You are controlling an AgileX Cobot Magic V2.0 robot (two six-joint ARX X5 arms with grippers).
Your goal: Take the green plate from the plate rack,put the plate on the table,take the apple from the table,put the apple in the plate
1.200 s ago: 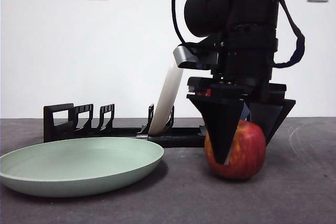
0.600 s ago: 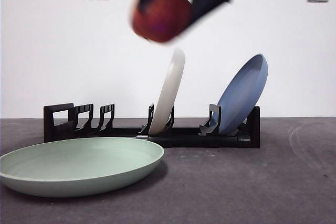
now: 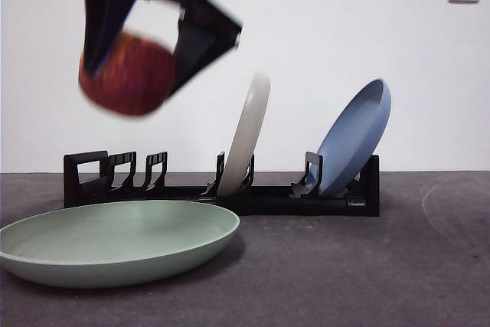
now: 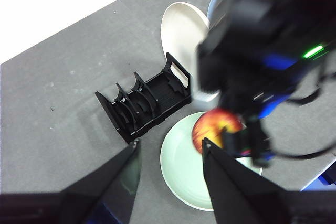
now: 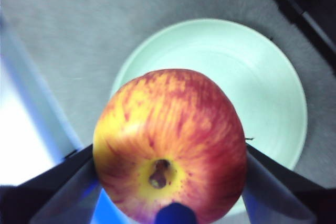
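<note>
Swung across from beside the blue plate [image 3: 354, 137] since a moment ago, the right gripper [image 3: 142, 44] now hangs above the green plate [image 3: 115, 241] on the table [image 3: 367, 266], pinching the apple [image 3: 126, 74], while the left gripper [image 4: 170, 169] waits spread.

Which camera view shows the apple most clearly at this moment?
The right wrist view: the apple fills the picture, sharp, with its stem dimple, clamped in the right end effector above the green plate. The front view shows it blurred and half covered. The left wrist view shows it small, partly behind the right arm.
</note>
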